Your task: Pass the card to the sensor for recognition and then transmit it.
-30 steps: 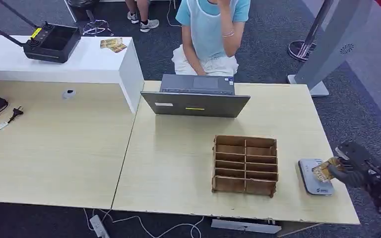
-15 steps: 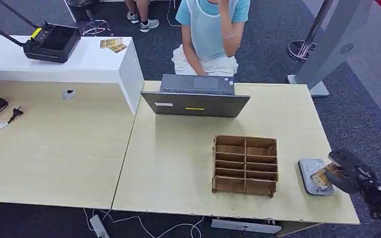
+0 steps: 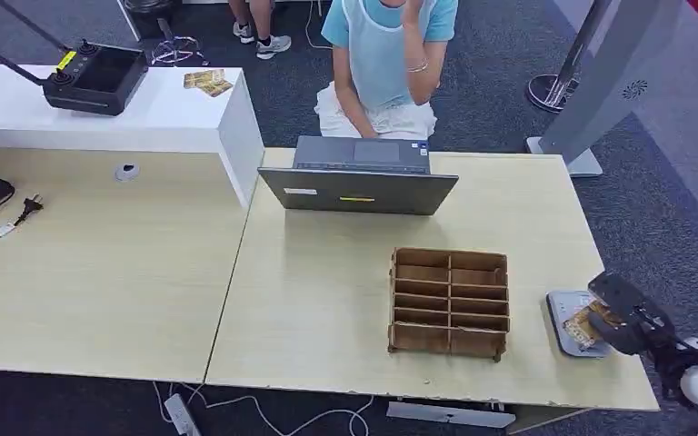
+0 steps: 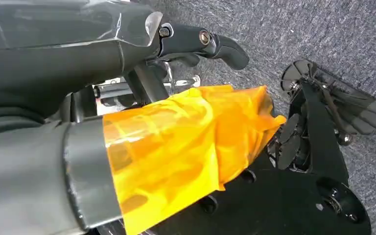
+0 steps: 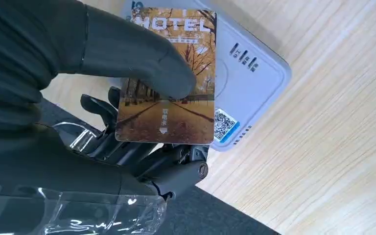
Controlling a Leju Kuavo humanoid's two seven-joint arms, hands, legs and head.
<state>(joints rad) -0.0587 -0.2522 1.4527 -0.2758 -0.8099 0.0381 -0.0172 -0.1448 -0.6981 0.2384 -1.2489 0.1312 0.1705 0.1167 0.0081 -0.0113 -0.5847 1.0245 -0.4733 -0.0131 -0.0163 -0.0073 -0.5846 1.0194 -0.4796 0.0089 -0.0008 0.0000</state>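
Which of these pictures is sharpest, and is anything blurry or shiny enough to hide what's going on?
Right wrist view: sharpest, the card print is readable over the sensor, though the close right robot hand is soft. Left wrist view: the orange film glares and the left robot hand blocks much. Head view: even light, soft shadows, but the card is small.

A: What occupies the near field?
B: The left hand: a grey ribbed cover, with crinkled orange film wrapped over the thick thumb.

A: And the fingers?
B: Dark, extended beside the thumb, with nothing between them.

A: What lies beyond?
B: Grey carpet floor. Whether the hand's other fingers curl cannot be told.
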